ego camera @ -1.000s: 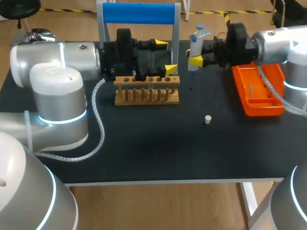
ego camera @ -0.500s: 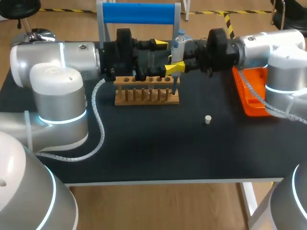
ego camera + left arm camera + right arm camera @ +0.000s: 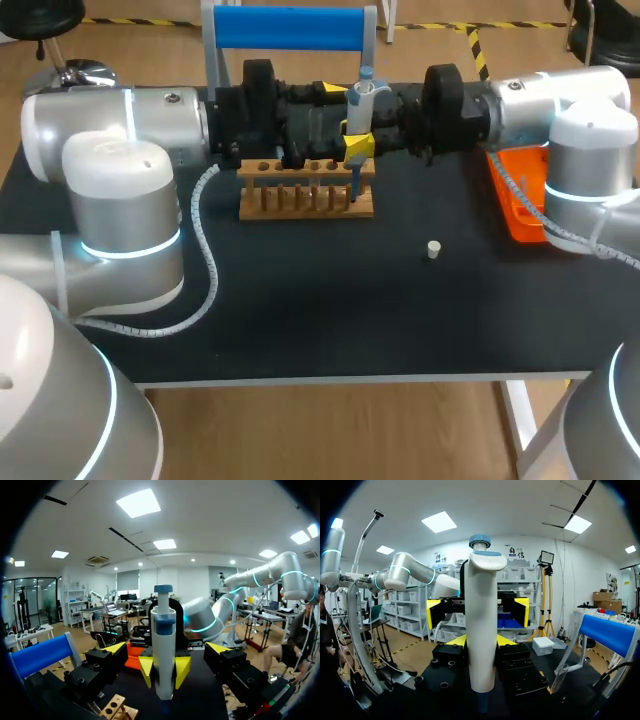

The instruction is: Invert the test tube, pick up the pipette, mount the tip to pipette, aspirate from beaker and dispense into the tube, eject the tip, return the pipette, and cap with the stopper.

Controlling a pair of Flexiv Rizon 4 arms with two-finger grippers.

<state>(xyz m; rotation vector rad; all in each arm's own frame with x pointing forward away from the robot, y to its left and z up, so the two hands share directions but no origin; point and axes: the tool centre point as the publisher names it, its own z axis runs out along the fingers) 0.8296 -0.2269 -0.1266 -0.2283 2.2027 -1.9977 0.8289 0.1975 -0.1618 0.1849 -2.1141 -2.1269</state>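
My right gripper (image 3: 364, 125) is shut on the white pipette (image 3: 360, 98), which it holds upright by the body. The pipette's thin bluish tip (image 3: 353, 186) points down at the right end of the wooden tube rack (image 3: 305, 200). In the right wrist view the pipette (image 3: 480, 630) stands between my own yellow fingertips (image 3: 456, 640). My left gripper (image 3: 346, 118) is open behind the rack, and the pipette (image 3: 163, 645) stands between its spread fingers without touching them. A small white stopper (image 3: 433, 249) lies on the black table, in front and to the right of the rack.
An orange tip box (image 3: 517, 212) sits at the right, partly under my right arm. A blue-topped stand (image 3: 290, 28) rises behind the rack. Bare black tabletop (image 3: 330, 310) lies in front of the rack.
My right arm has carried the pipette leftward from beside the orange box to the rack's right end, in between the left gripper's fingers. The left arm has stayed still.
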